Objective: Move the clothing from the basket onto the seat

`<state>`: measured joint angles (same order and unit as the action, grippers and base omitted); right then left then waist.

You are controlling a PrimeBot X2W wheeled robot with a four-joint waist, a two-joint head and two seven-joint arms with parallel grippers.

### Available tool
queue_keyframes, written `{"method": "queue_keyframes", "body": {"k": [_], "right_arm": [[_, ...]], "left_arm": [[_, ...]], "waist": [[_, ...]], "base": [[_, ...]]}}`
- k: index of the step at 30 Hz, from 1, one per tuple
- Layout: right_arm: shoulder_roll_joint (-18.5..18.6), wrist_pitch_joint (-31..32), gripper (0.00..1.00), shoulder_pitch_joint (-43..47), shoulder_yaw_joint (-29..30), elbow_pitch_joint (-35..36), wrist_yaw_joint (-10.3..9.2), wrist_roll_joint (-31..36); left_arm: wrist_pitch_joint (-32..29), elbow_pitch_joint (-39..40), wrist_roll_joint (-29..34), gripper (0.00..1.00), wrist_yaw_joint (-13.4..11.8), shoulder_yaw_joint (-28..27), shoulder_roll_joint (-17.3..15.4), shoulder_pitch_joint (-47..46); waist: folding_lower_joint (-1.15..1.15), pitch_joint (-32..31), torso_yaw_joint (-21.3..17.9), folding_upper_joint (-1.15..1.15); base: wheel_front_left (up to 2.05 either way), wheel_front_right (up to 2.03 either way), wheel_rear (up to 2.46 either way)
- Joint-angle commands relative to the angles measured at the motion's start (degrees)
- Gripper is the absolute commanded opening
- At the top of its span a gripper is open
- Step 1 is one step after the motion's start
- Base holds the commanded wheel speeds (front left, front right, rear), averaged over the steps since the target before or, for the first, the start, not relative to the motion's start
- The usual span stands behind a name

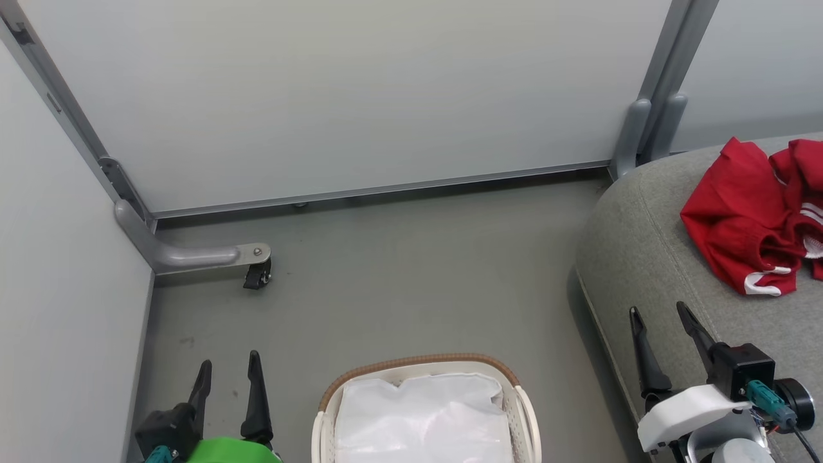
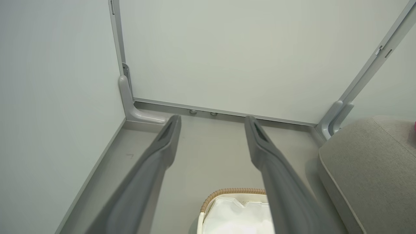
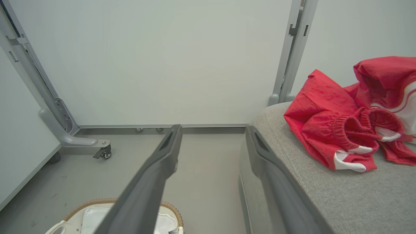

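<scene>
The red clothing (image 1: 759,222) with white striped trim lies crumpled on the grey seat (image 1: 649,257) at the right, also seen as clothing (image 3: 344,120) on the seat (image 3: 325,195) in the right wrist view. The white basket (image 1: 524,411) with a brown rim stands on the floor at bottom centre, holding only a white liner sheet (image 1: 424,418). My left gripper (image 1: 229,370) hangs open left of the basket, nothing between its fingers. My right gripper (image 1: 659,312) stands open over the seat's left edge, short of the clothing. The basket (image 2: 227,192) rim peeks between the left fingers (image 2: 162,146).
White partition panels (image 1: 360,96) close off the back and left. A grey panel foot with a caster (image 1: 256,275) sticks out on the floor at the left. Another post foot (image 1: 633,138) stands by the seat's back corner. Grey floor (image 1: 418,276) lies between basket and wall.
</scene>
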<state>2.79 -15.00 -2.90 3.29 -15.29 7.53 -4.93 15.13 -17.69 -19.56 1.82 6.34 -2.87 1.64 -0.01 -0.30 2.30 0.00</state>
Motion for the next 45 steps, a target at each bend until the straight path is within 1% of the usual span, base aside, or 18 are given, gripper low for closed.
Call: {"method": "queue_keyframes", "body": {"k": [1,18,19,24,35,45], "right_arm": [[0.2,-0.3,1.0,0.6,-0.1,-0.1,-0.08,-0.4],[0.2,-0.3,1.0,-0.3,-1.7,-1.0,-0.08,-0.5],[0.0,0.0,0.0,-0.1,-1.8,-0.8,0.0,-0.3],[-0.5,0.3,0.0,0.5,-1.8,-3.0,0.0,-0.6],[-0.4,3.6,0.0,-0.3,-0.9,-2.5,-0.01,-13.4],[-0.3,6.0,0.0,-0.7,-0.4,-1.7,-0.01,-23.7]], "left_arm": [[0.0,-0.3,0.1,1.0,-0.1,0.1,-0.1,0.5],[0.0,-0.2,0.6,1.0,-0.2,0.2,0.0,-0.7],[0.0,-0.4,0.1,0.0,0.0,0.3,0.0,-0.1],[-0.1,-2.6,-0.3,0.0,0.0,0.5,0.1,0.2],[-3.3,-1.7,-11.0,0.0,0.8,-1.5,0.1,-1.1],[-5.9,-0.9,-19.6,0.0,1.5,-3.1,0.0,-2.2]], "waist": [[0.01,-0.1,-0.1,0.0],[0.01,0.1,0.3,0.0],[0.01,0.1,0.3,0.0],[0.01,0.1,0.3,0.0],[0.01,0.1,0.1,0.0],[0.01,0.2,-0.1,0.0]], "base": [[0.0,0.0,0.0],[0.0,0.0,0.0],[0.0,0.0,0.0],[0.0,0.0,0.0],[0.0,0.0,0.0],[0.0,0.0,0.0]]}}
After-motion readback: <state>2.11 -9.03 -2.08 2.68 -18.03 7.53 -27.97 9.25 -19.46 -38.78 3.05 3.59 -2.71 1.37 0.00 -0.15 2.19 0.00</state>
